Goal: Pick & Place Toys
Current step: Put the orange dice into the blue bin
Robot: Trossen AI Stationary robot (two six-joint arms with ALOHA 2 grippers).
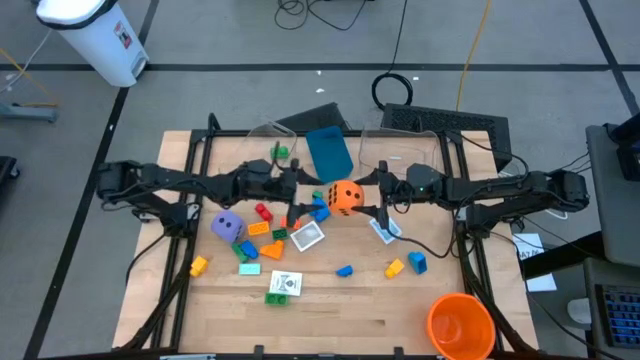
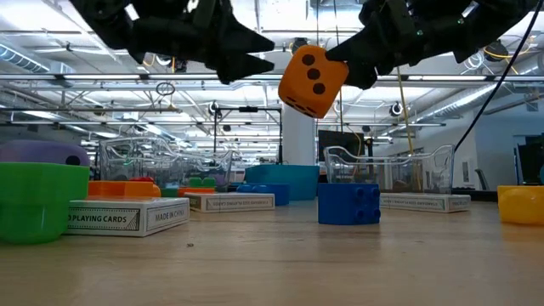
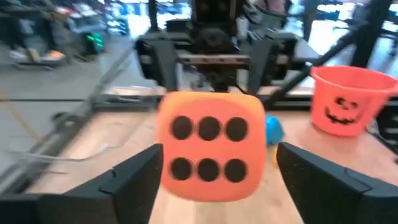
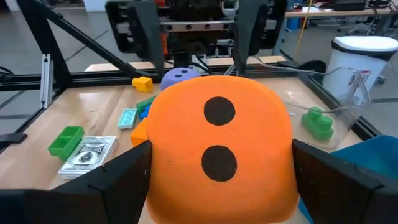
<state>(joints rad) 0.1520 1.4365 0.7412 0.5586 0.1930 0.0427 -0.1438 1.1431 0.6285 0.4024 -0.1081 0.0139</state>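
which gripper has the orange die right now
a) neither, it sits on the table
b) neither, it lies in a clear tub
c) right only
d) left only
c: the orange die hangs well above the table, and in the right wrist view it fills the space between the right gripper fingers, while the left gripper fingers stand clear of its sides.

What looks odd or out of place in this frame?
The orange die hangs in mid-air, tilted, high above the table between both grippers. The left gripper stands open with gaps on both sides of it; the right gripper flanks it closely. It looks like a handover.
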